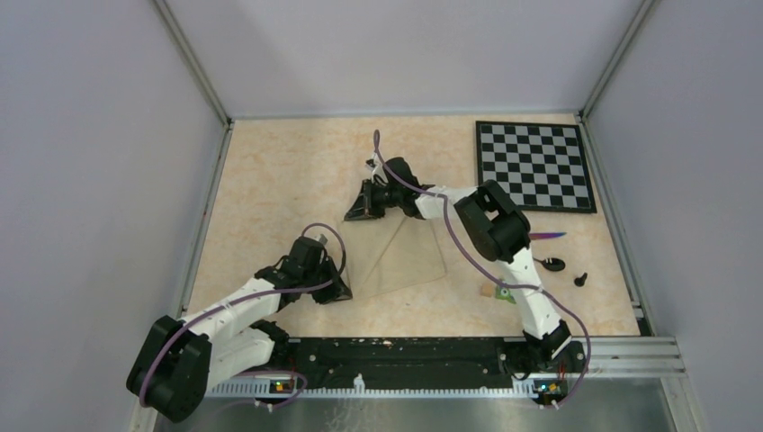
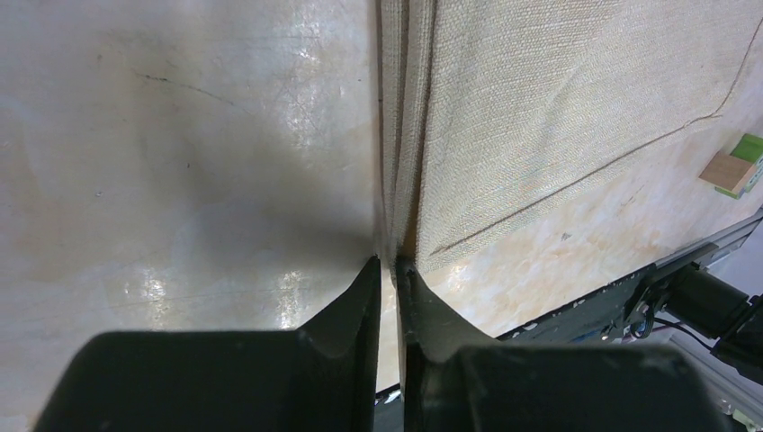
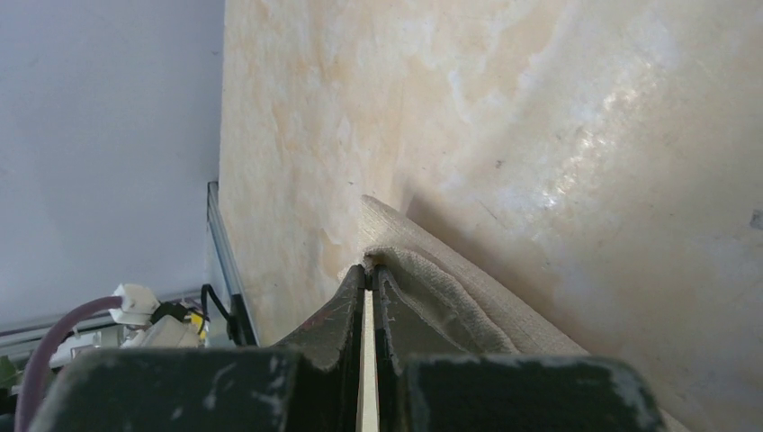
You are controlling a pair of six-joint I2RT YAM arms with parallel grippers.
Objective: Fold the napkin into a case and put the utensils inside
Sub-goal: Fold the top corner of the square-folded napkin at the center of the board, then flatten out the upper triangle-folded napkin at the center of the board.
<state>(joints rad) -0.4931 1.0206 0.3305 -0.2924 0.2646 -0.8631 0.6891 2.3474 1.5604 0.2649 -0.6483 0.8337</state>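
Observation:
The beige napkin [image 1: 405, 256] lies mid-table, partly lifted along its left edge between both grippers. My left gripper [image 1: 340, 290] is shut on the napkin's near-left corner; in the left wrist view the cloth [image 2: 558, 117] runs from the closed tips [image 2: 387, 263]. My right gripper [image 1: 355, 211] is shut on the far-left corner; in the right wrist view the doubled cloth [image 3: 450, 297] bunches at the tips [image 3: 370, 270]. The utensils lie at the right: a purple-tinted piece [image 1: 547, 236] and a dark spoon [image 1: 551, 264]. No folded case shows.
A black-and-white chessboard [image 1: 535, 165] sits at the far right. A tiny black knob [image 1: 580, 279] lies by the spoon. A small green block [image 1: 504, 294] lies near the right arm's base, also in the left wrist view [image 2: 747, 148]. Walls enclose the table.

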